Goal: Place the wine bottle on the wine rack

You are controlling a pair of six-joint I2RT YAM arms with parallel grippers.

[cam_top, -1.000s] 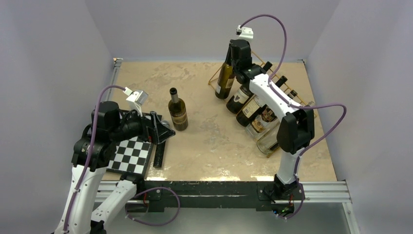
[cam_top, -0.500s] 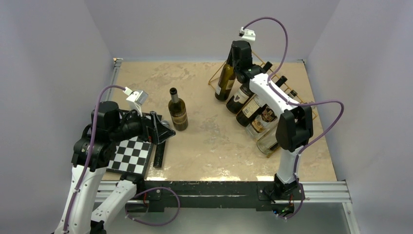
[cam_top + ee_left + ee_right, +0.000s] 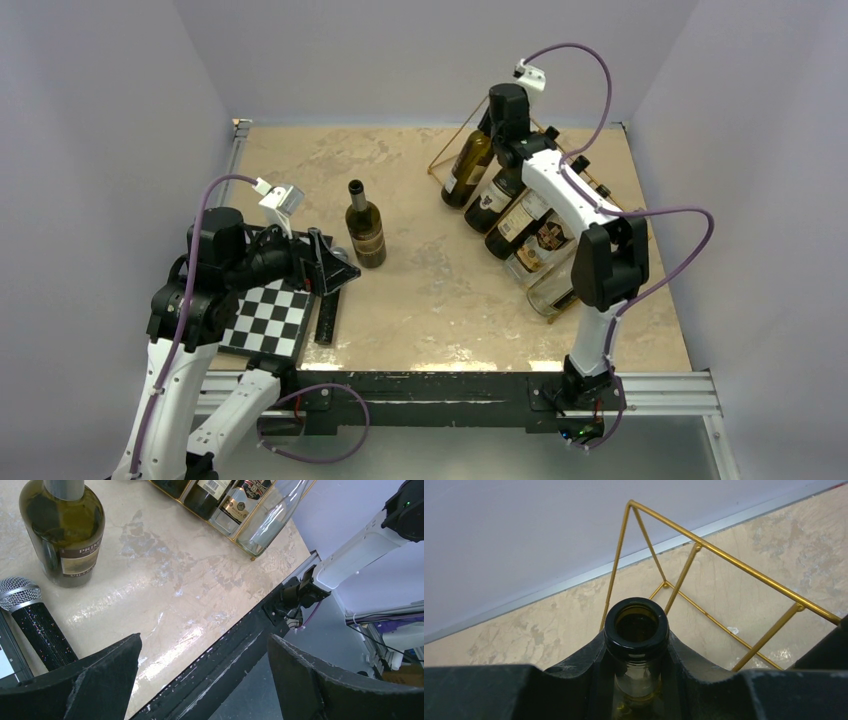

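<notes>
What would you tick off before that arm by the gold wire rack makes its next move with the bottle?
1. Right gripper shut on the dark olive glass wine bottle, at its neck: ok.
2. Bottle tilted, base pointing into the gold wire wine rack: ok.
3. Bottle's weight resting on the rack's bars: cannot tell.
4. Gap to the neighbouring racked bottles: cannot tell.
5. Left gripper open, far from the rack: ok.
</notes>
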